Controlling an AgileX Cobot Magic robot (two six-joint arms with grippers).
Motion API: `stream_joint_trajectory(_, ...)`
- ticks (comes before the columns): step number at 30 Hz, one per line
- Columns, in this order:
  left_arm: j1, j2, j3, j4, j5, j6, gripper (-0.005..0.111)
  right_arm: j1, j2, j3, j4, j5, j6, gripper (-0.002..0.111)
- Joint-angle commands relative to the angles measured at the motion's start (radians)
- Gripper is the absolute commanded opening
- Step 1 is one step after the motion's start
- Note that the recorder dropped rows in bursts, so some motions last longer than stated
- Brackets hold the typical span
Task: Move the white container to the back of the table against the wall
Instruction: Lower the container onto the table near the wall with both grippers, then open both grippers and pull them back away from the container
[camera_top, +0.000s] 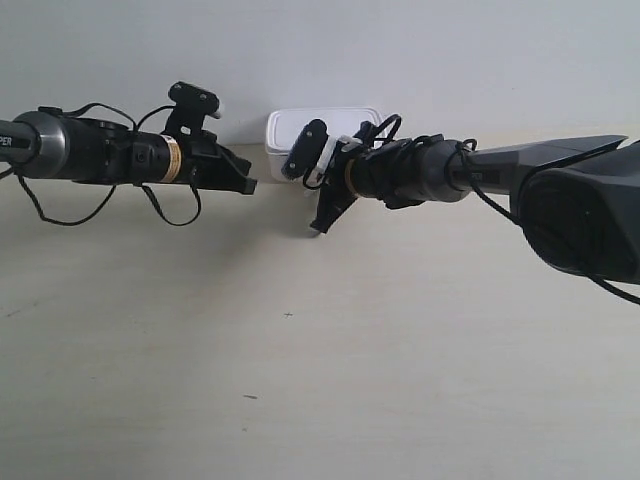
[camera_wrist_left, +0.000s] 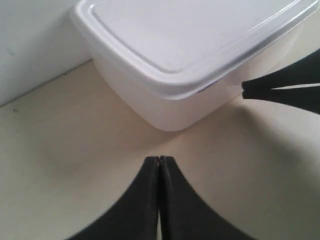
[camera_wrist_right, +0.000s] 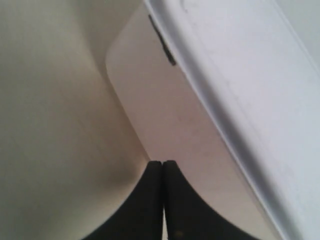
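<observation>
Smooth, round-cornered white container (camera_top: 335, 122) w/ rimmed lid by plain wall (camera_top: 450, 50); left gripper (camera_wrist_left: 160, 159), right gripper (camera_wrist_right: 162, 162) clenched, empty.

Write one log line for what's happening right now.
box: by wall | left tool: shut, near box | right tool: shut, beside box

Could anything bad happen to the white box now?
Maybe two things. The shut right gripper sits at the side of the white container, with the wall close by, so a hard push could squash or twist it. The left gripper, also shut, is near the right one, so they could bump.
</observation>
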Motion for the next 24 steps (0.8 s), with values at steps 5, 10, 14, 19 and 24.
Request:
stream_joint_trajectory(5, 0.016, -0.079, 0.1, -0.024, 0.025, 0.052, 0.0, -0.006, 0.002, -0.015, -0.003, 0.035, -0.008, 0.0)
stream_joint_trajectory(10, 0.024, -0.09, 0.121, -0.061, 0.025, 0.072, 0.0, -0.006, 0.002, -0.015, -0.003, 0.027, -0.006, 0.0)
stream_joint_trajectory(14, 0.028, -0.092, 0.126, -0.061, 0.025, 0.072, 0.0, -0.006, -0.011, -0.015, 0.0, 0.025, -0.003, 0.0)
stream_joint_trajectory(19, 0.028, -0.094, 0.134, -0.059, 0.025, 0.072, 0.0, -0.003, -0.034, -0.013, 0.05, 0.023, -0.001, 0.0)
stream_joint_trajectory(24, 0.028, -0.094, 0.134, -0.059, 0.029, 0.067, 0.0, -0.003, -0.053, 0.029, 0.054, 0.007, -0.001, 0.0)
